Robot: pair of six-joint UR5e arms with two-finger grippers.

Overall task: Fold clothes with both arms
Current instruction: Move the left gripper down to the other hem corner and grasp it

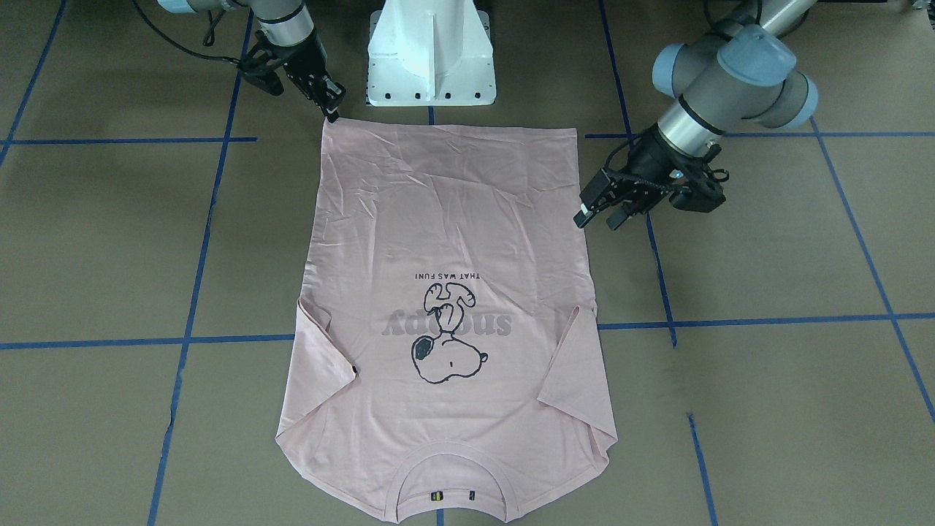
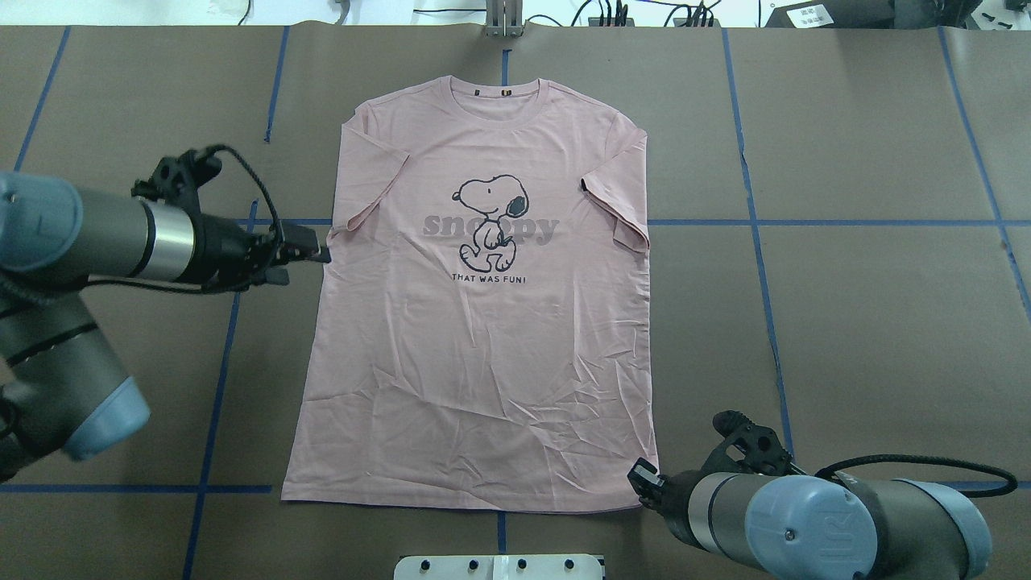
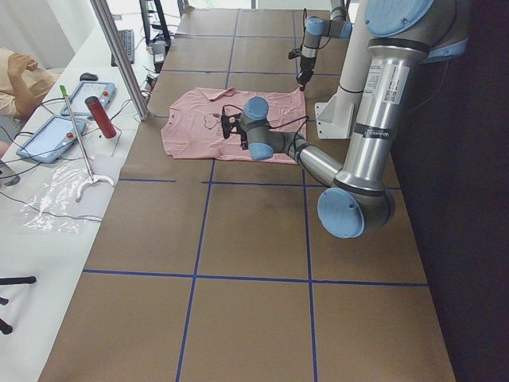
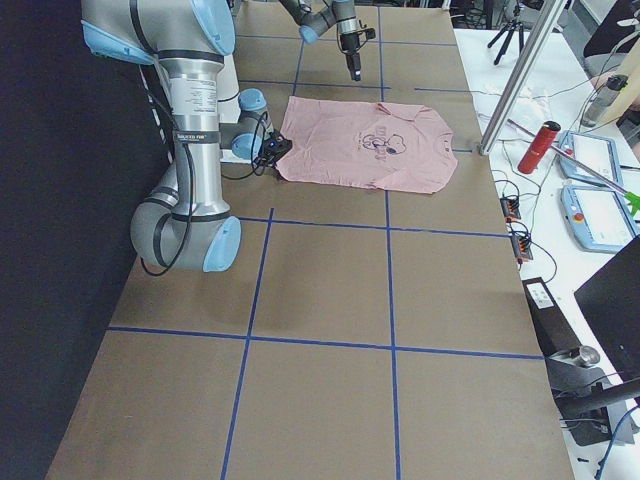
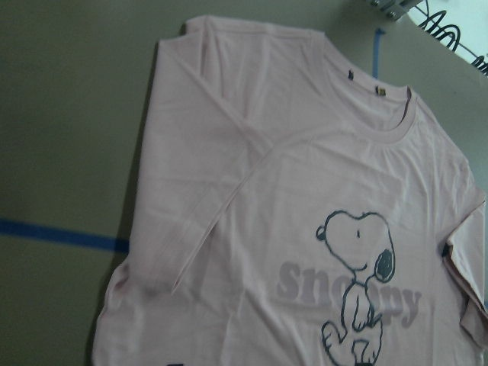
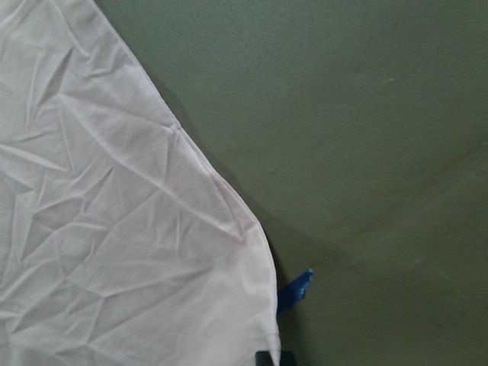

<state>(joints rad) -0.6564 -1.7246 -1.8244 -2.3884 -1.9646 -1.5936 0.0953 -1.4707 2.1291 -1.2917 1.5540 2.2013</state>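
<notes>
Right arm (image 2: 805,524) is low at my side of the table (image 2: 870,322). Right gripper (image 1: 332,109) points tip-down at the shirt (image 2: 483,362) hem corner on my right, touching it. Those fingers are pinched on cloth; the right wrist cam shows only the hem corner and bare table. Left gripper (image 1: 599,219) sits just beside the shirt's left edge, below the sleeve (image 2: 370,185), 2 fingers spread, nothing between them. Shirt lies flat mid-table, print (image 2: 491,221) up, collar (image 2: 499,97) on the far side from me, hem toward my base (image 1: 431,58). Both sleeves are folded in along the body. Lower half is wrinkled.
</notes>
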